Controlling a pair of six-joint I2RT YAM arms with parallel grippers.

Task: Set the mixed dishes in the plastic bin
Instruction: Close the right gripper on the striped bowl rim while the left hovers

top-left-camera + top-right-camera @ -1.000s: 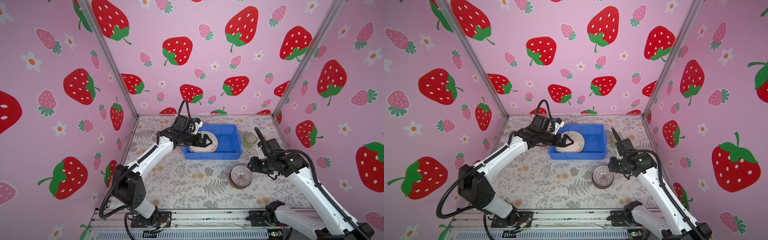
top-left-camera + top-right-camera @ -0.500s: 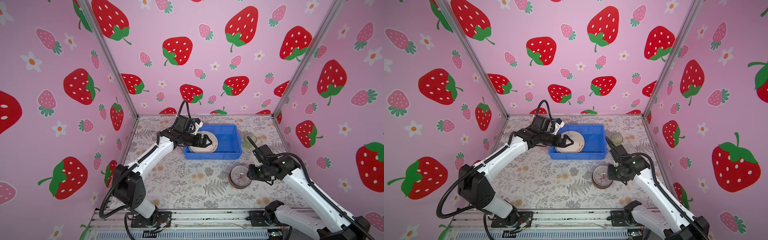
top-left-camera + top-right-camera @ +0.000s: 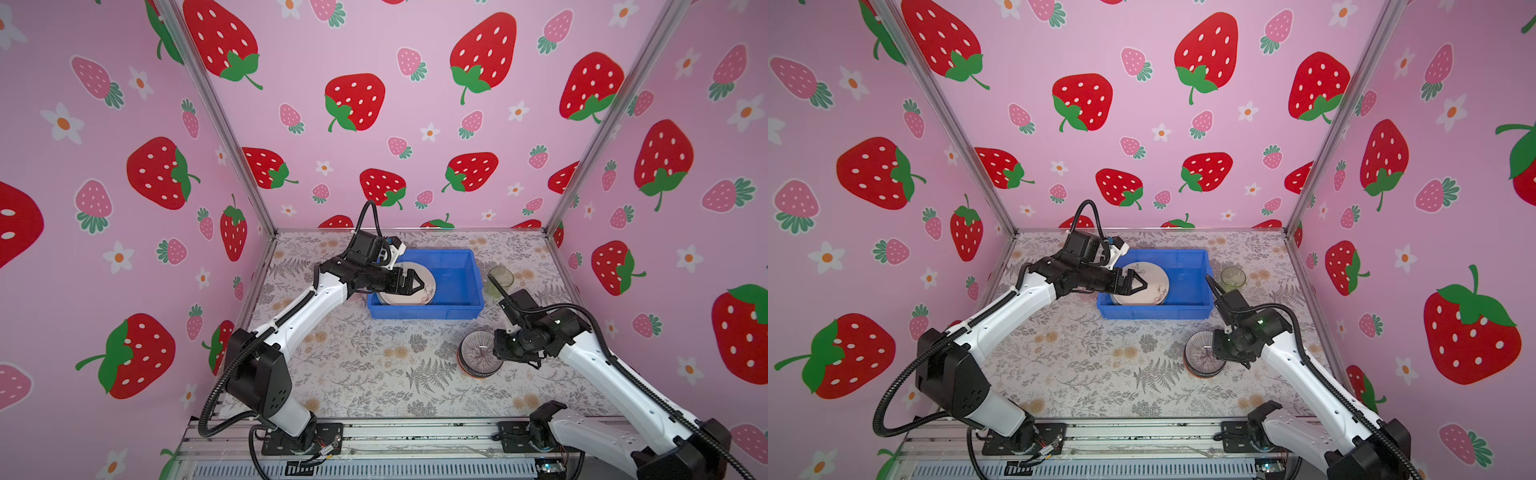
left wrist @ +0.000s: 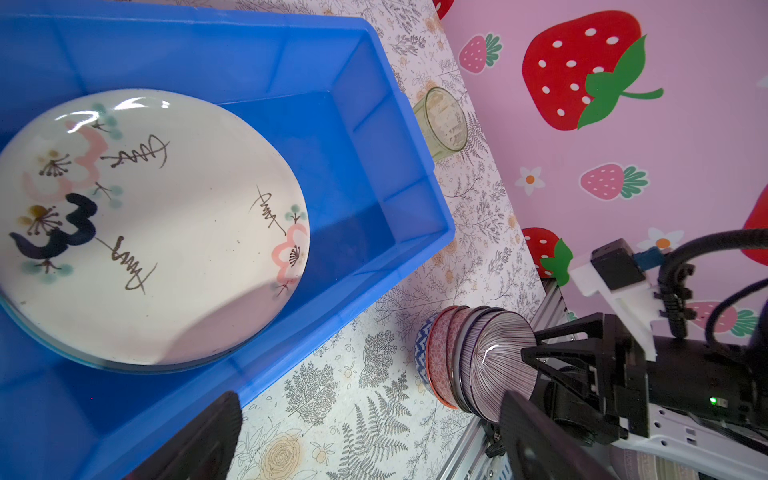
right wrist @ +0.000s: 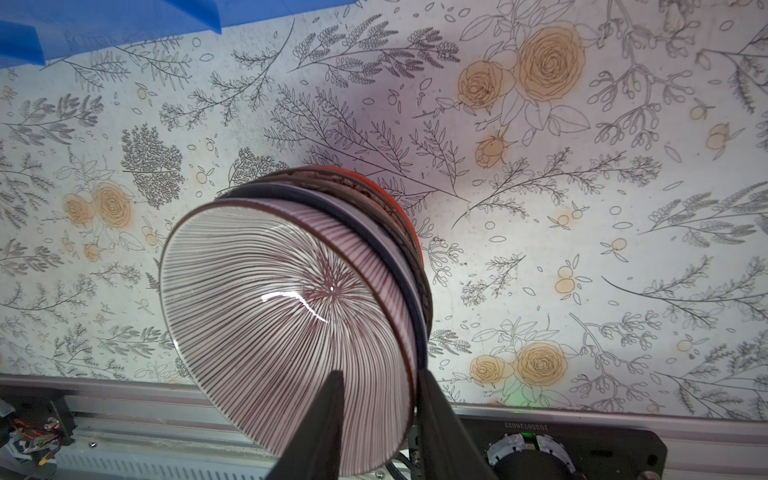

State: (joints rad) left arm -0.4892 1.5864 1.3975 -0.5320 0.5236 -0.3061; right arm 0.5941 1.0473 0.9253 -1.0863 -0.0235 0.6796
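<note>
Two claws: left claw (image 3: 413, 283) spread, plate (image 4: 166, 228) delivered in the bin (image 3: 457, 308); right claw (image 5: 380, 374) straddles the bowl (image 5: 270, 299) rim to lift it; pinch unclear.

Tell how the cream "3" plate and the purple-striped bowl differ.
The cream plate lies inside the blue bin; the purple-striped bowl tops a bowl stack outside it. The cream plate is wide and shallow with scattered blossoms; the purple-striped bowl is smaller, deeper, finely rayed. The right pincer straddles the bowl's rim; nothing grips the plate. Both are round, glossy, face up.
</note>
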